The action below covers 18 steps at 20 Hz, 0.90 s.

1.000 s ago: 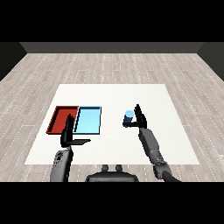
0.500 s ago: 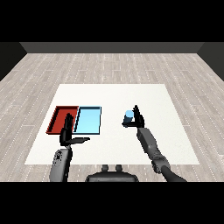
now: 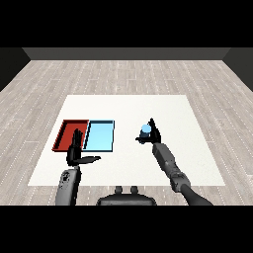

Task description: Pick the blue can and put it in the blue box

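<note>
Over the preceding second the right hand (image 3: 152, 132), its fingers still straight and open beside the blue can (image 3: 145, 130), had shifted a little toward the trays, from the right-centre of the white bench (image 3: 197, 148) toward its middle. The change was small: can and hand remained well apart from the light blue tray (image 3: 100, 136), with bare bench between them. Taken together, this suggested that the grasp was still under way and the carry toward the tray had not begun, all of the sideways travel still to come.

The can appeared as a short cylinder, pale blue with a lighter, rounded top, standing upright or nearly so. Only its upper part showed clearly; the black fingers and thumb hid its lower body, but it was still in its place on the bench.

The left hand (image 3: 76, 153) stood in front of the near edge of the red tray (image 3: 63, 136), fingers straight and pointing upward, thumb stretched out to the side, holding nothing. It had kept almost the same place throughout. The light blue tray lay just beside the red one, touching it along one side, and held nothing visible.
</note>
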Available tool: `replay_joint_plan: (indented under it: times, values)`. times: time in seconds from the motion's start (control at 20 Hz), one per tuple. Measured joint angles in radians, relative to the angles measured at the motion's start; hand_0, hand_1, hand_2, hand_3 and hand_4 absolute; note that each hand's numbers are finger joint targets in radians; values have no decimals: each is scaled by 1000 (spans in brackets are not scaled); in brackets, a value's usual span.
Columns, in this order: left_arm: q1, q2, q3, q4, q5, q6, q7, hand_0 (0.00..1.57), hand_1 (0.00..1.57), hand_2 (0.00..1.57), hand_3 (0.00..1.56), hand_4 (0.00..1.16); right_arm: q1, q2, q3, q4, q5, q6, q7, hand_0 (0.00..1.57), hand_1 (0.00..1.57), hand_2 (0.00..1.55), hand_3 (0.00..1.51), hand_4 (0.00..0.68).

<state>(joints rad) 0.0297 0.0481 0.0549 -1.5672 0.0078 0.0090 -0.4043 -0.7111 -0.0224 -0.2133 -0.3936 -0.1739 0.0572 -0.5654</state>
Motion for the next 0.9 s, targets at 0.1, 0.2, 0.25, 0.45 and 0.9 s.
replay_joint_plan:
  times: [0.1,0.2,0.25,0.45,0.9]
  values:
    - [1,-3,-6,-7,-6,4,3,0,0,0,0,0,-27,5,-6,18,-6,-15,5,0,0,0,0,0]
    - [3,-8,-12,-14,-10,8,10,0,0,0,0,0,-31,1,-4,18,-5,-18,18,0,0,0,0,0]
    - [8,-11,-16,-11,-10,7,4,0,0,0,0,0,-37,4,-5,27,-4,-21,10,0,0,0,0,0]
    - [42,-14,-22,-26,-8,1,-7,0,0,0,0,0,-41,0,-9,64,-4,-23,-27,0,0,0,0,0]
    - [16,-18,-23,-33,-1,3,18,0,0,0,0,0,-80,10,-3,136,-2,-170,-15,1472,1472,1461,1444,554]
